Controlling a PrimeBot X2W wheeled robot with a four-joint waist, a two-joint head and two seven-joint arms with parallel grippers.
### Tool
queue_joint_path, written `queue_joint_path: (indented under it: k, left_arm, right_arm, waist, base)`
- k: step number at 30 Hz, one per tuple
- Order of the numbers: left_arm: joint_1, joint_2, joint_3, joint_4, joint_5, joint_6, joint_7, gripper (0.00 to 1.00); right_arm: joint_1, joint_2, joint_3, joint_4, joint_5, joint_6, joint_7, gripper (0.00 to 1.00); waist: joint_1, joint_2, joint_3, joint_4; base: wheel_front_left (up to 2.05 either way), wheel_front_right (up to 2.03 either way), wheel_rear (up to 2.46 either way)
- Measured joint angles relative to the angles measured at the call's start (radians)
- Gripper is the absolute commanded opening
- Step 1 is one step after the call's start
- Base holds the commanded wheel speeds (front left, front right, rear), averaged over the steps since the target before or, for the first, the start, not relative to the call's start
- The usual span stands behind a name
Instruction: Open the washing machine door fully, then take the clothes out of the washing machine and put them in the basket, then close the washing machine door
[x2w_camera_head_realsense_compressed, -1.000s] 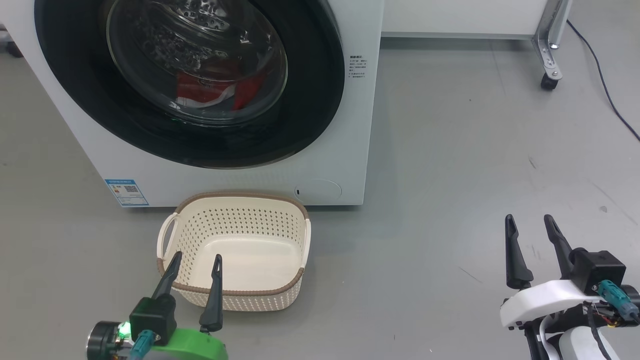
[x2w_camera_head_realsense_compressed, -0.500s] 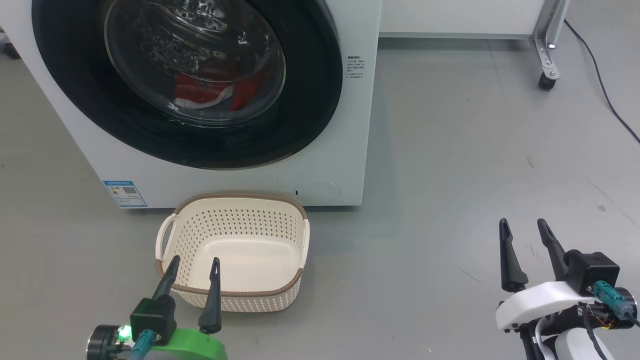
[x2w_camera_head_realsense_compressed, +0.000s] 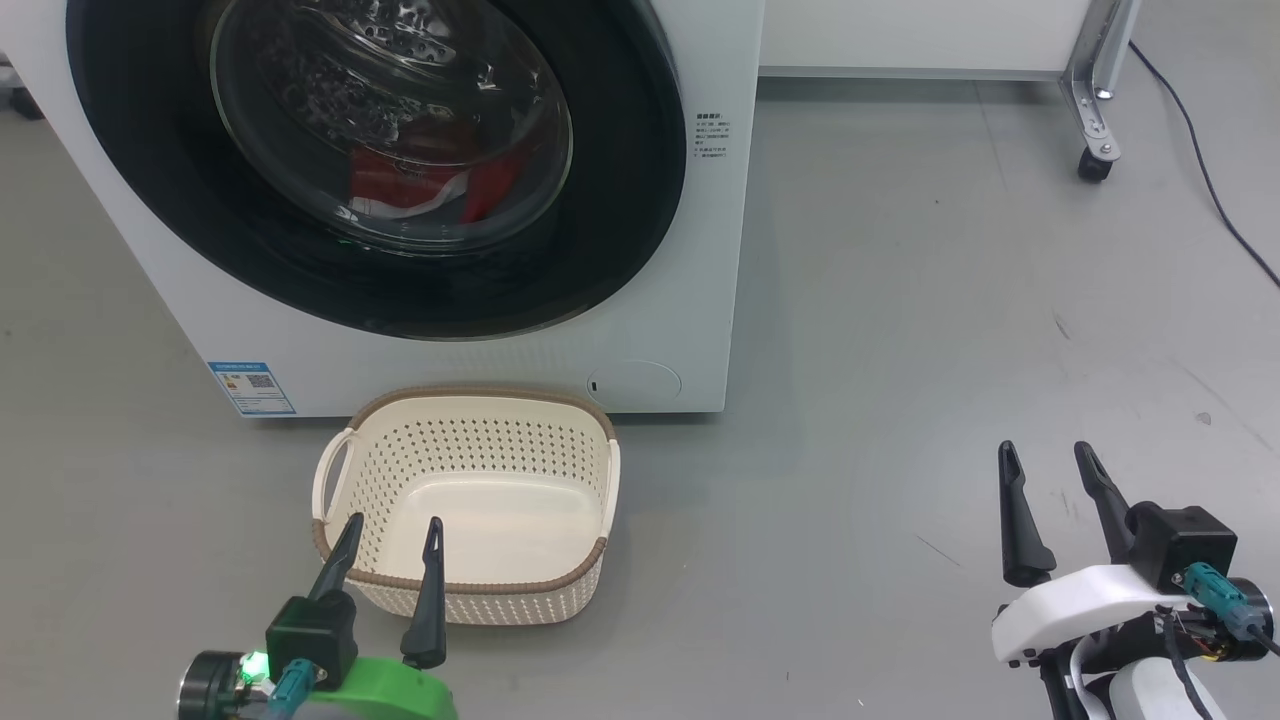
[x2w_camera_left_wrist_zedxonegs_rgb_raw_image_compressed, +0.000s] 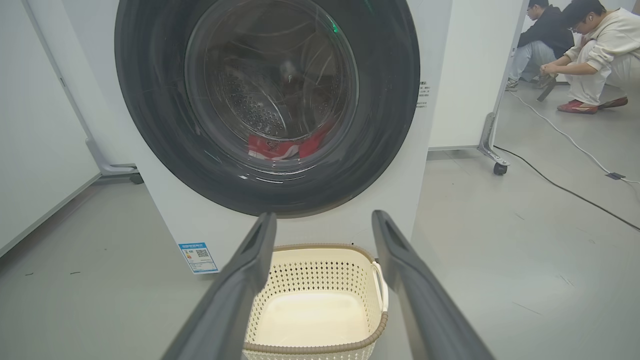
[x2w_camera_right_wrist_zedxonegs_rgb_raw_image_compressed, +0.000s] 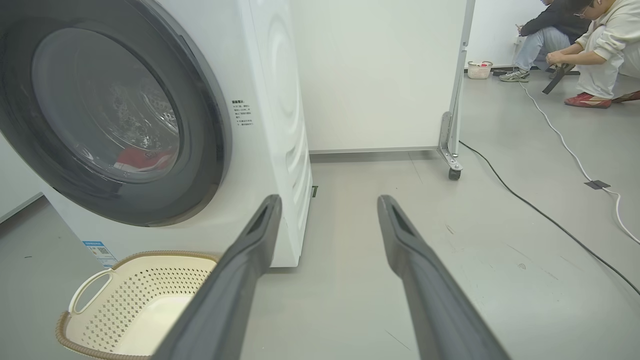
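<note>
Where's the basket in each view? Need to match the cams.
Head view: basket lower left of centre, before the washing machine.
Left wrist view: bottom centre, between the fingers of the left gripper.
Right wrist view: bottom-left corner.
Shared landmark: blue label sticker at the machine's lower corner.

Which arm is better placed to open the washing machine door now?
Left, probably. The left gripper hangs, jaws open, by the basket straight before the closed washing machine door; the right gripper is over bare floor beyond the machine's right side. Which edge swings out I cannot tell.
</note>
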Motion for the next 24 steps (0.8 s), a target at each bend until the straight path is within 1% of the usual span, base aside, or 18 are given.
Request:
queue_joint_path:
  k: [18, 23, 24]
  left_arm:
    - [-0.002, 0.0, -0.009, 0.014, -0.007, 0.001, 0.0, 1.0]
    - [-0.004, 0.0, -0.028, 0.016, -0.008, 0.001, 0.0, 1.0]
    - [-0.006, 0.0, -0.032, 0.016, -0.008, 0.001, 0.0, 1.0]
  right_arm:
    - [-0.004, -0.002, -0.001, 0.01, 0.006, 0.0, 0.0, 1.0]
    - [-0.005, -0.008, -0.009, 0.002, 0.007, 0.0, -0.003, 1.0]
    - [-0.006, -0.009, -0.011, -0.002, 0.01, 0.001, -0.003, 0.3]
  waist:
    - [0.0, 0.0, 0.0, 0.001]
    - [0.0, 0.0, 0.006, 0.004]
    - [0.0, 0.0, 0.01, 0.005]
  base:
    - [0.0, 0.0, 0.0]
    - [0.0, 0.0, 0.0]
    - [0.0, 0.0, 0.0]
